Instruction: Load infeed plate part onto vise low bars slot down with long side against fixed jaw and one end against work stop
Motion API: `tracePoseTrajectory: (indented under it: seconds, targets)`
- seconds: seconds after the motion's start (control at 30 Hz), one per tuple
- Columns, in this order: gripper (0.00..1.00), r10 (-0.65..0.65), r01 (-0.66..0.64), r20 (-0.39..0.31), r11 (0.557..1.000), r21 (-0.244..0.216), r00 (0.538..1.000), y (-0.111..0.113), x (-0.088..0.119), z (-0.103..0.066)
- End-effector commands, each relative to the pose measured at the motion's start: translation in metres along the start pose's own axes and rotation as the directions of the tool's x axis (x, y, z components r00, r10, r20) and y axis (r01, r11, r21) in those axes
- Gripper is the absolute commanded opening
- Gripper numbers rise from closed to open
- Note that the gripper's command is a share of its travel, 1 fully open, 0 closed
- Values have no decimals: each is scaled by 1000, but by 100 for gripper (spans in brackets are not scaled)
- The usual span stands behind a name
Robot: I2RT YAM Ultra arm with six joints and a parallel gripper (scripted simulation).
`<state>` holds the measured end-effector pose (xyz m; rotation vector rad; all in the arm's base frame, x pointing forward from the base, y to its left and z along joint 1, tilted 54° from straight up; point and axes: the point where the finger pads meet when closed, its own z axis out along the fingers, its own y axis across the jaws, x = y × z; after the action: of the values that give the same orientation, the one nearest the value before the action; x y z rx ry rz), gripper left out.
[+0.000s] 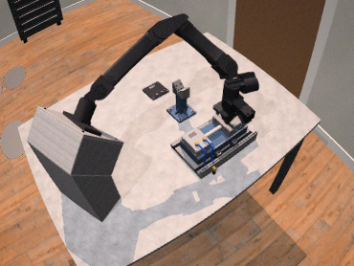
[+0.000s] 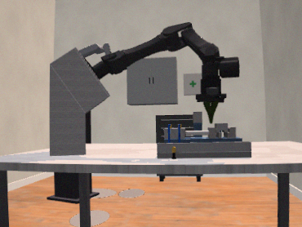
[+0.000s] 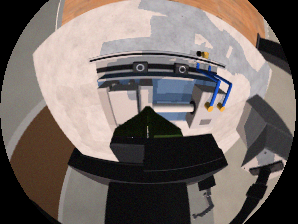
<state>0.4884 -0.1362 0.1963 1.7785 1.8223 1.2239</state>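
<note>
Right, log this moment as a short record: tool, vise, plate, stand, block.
tool: shut, holding nothing, pointing straight down
tool position: above one end of the vise, not touching it
plate: dark, flat on the table, no block seen on it
stand: upright on a blue base, between plate and vise
block: a grey notched piece in the vise below the tool, probably the part
block seating: too small to tell
</note>
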Motion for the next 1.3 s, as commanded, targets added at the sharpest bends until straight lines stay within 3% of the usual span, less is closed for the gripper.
tracePoseTrajectory:
  seconds: [0.0,0.1,0.13,1.27]
  targets:
    - [0,0,1,30,1000,-16,1000,9,-11,-10]
    - [0,-2,2,30,1000,-18,1000,10,-11,-10]
    - [0,-21,22,37,999,-39,999,19,-5,-20]
    - [0,-23,24,37,999,-41,999,19,-5,-20]
